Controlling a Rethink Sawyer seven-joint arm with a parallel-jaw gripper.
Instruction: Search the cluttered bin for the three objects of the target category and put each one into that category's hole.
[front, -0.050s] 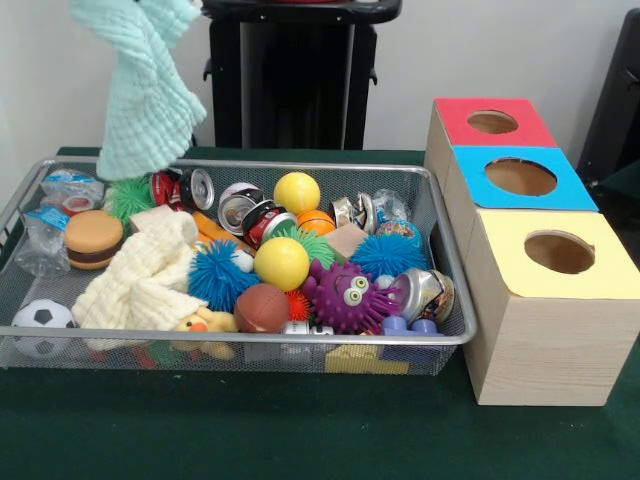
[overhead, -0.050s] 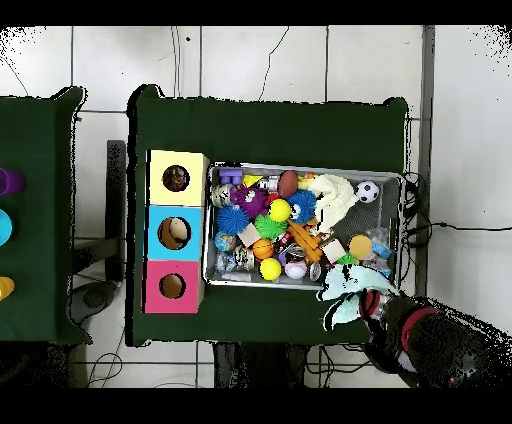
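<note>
Mint-green cloth (front, -0.050s: 145, 85) hangs in the air above the wire mesh bin's (front, -0.050s: 455, 270) left far corner, lower hem just over the rim; top of it runs out of the front view, so the gripper isn't seen there. In the overhead view the cloth (overhead, -0.050s: 350, 292) sits outside the bin's robot-side edge w/ the red and black arm (overhead, -0.050s: 420, 335) right behind it; the gripper itself is hidden by cloth and can't tell if it's apart or together, though the cloth is clearly held up off the worktop (front, -0.050s: 300, 430).

No readable writing anywhere: crushed cans (front, -0.050s: 195, 188) show red/black/silver print but too small to read; plastic packets (front, -0.050s: 70, 190) at the left end have blue labels, illegible.

Bin is packed: cream cloth (front, -0.050s: 150, 275) front left, burger toy (front, -0.050s: 93, 238) behind it, small football (front, -0.050s: 42, 325) in the front-left corner, two yellow balls (front, -0.050s: 282, 262) mid, blue spiky ball (front, -0.050s: 220, 275), purple spiky toy w/ eyes (front, -0.050s: 345, 295), brown mini rugby ball (front, -0.050s: 262, 308). Little bare mesh between things.

Sorting box just beside the bin's right end, three tops in a row: red (front, -0.050s: 495, 120) far, blue (front, -0.050s: 520, 178) middle, yellow (front, -0.050s: 560, 252) near, each w/ a round hole. No gap btw bin and box. Open green worktop along the near edge, and a strip on the far side of the bin
</note>
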